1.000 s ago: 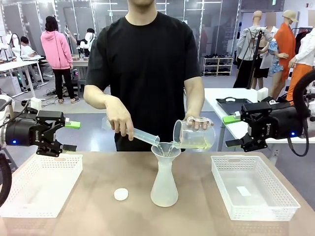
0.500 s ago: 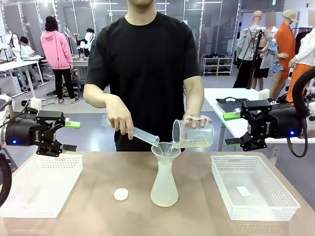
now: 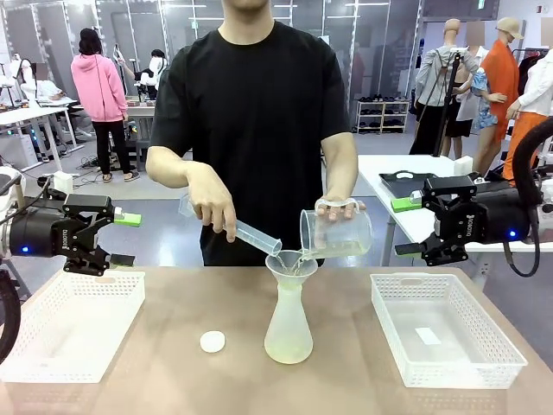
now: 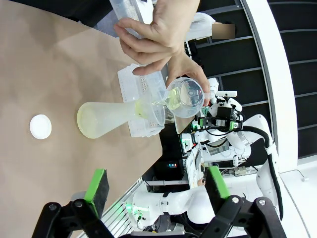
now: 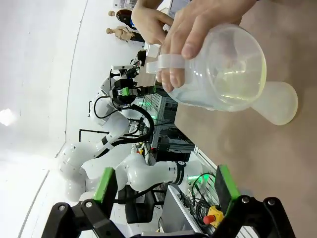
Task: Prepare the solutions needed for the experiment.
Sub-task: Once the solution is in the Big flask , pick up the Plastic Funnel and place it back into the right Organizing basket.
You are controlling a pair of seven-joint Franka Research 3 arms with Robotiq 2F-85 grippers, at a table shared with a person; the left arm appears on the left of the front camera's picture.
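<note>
While the person (image 3: 251, 104) across the table (image 3: 173, 363) does the pouring, both arms hang off to the sides: left gripper (image 3: 128, 239) above the left basket (image 3: 69, 328), jaws wide apart, nothing in them; right gripper (image 3: 402, 229) up beyond the right basket (image 3: 445, 346), also spread and empty. Flask (image 3: 289, 316) stands upright mid-table between the baskets. One hand (image 3: 341, 212) tips the beaker (image 3: 339, 235) at the flask mouth, the other hand (image 3: 212, 203) tilts the graduated cylinder (image 3: 255, 236) in from the opposite side. White cap (image 3: 212, 341) lies flat near the flask base, not touching. The solutions (image 3: 288, 351): shallow pale yellow layer in the flask bottom, more yellowish liquid in the beaker. Step in hand looks like mixing into the flask, roughly midway. Next, as a guess: vessels get set down, then a gripper would have to take the flask at its narrow neck, squarely, without tipping it, or the cap goes on
</note>
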